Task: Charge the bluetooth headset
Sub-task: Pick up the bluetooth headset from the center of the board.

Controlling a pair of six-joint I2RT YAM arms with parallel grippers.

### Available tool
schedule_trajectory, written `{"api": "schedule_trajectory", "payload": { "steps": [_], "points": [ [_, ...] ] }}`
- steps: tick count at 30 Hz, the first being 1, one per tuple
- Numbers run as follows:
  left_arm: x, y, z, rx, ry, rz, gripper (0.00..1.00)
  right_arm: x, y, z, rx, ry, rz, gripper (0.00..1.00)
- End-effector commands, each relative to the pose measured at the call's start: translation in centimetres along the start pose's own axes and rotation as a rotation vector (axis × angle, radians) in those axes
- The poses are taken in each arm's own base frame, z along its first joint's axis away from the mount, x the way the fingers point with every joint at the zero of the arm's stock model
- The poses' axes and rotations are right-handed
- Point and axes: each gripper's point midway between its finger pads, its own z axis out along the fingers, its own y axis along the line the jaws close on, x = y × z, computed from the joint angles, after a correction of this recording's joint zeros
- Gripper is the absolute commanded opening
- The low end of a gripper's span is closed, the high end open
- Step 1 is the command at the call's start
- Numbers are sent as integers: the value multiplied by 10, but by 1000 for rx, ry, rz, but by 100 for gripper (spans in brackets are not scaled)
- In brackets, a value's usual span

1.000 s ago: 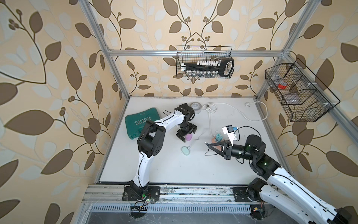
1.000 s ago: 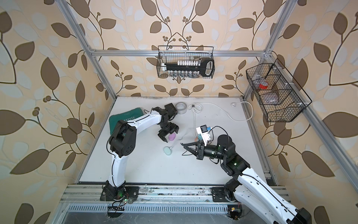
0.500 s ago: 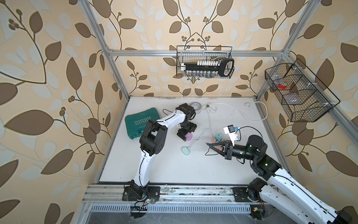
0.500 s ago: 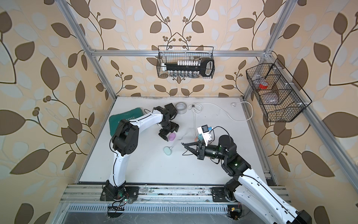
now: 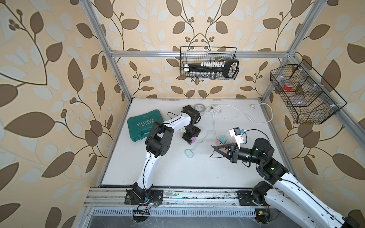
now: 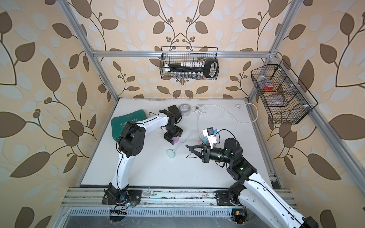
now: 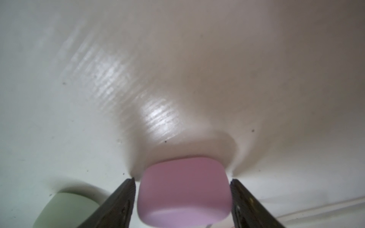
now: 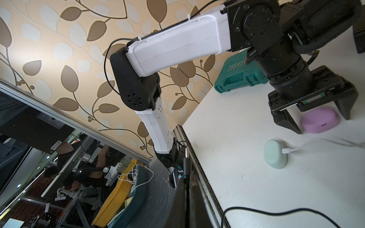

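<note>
A purple headset case (image 5: 193, 140) (image 6: 176, 140) lies on the white table. My left gripper (image 5: 190, 138) (image 6: 172, 137) stands over it, open. Its fingers straddle the purple case (image 7: 183, 193), with narrow gaps on both sides. The right wrist view shows the same case (image 8: 320, 120) between the left gripper's (image 8: 321, 123) fingers. A mint case (image 5: 189, 153) (image 8: 275, 154) lies nearby with a white cable (image 8: 308, 145) plugged in. My right gripper (image 5: 212, 146) (image 6: 186, 146) (image 8: 185, 173) hovers to the right, shut on a black cable plug (image 8: 185, 161).
A green tool case (image 5: 145, 124) lies at the left, with a tape roll (image 5: 199, 108) and a coiled white cord (image 5: 237, 110) at the back. A teal charger block (image 5: 223, 139) sits near my right gripper. Wire baskets (image 5: 207, 65) (image 5: 304, 94) hang on the walls.
The left gripper's jaws have narrowed around the purple case, and its elbow has swung slightly. The right arm has stayed put with the plug.
</note>
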Motion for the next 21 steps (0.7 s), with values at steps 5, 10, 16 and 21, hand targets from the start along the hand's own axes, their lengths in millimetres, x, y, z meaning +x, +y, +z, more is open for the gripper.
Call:
{"api": "schedule_trajectory", "payload": {
  "steps": [5, 10, 16, 21],
  "points": [
    [-2, 5, 5, -24, -17, -1, 62, 4, -1, -2, -9, 4, 1, 1],
    [-3, 7, 2, -6, -11, 13, 50, 7, -5, -2, 0, 6, 12, 1],
    [-6, 7, -28, 60, -46, 90, 46, 12, -15, -2, 42, 22, 22, 1],
    [0, 11, -74, 165, -76, 171, 46, 13, -23, -2, 94, 40, 16, 2]
  ]
}}
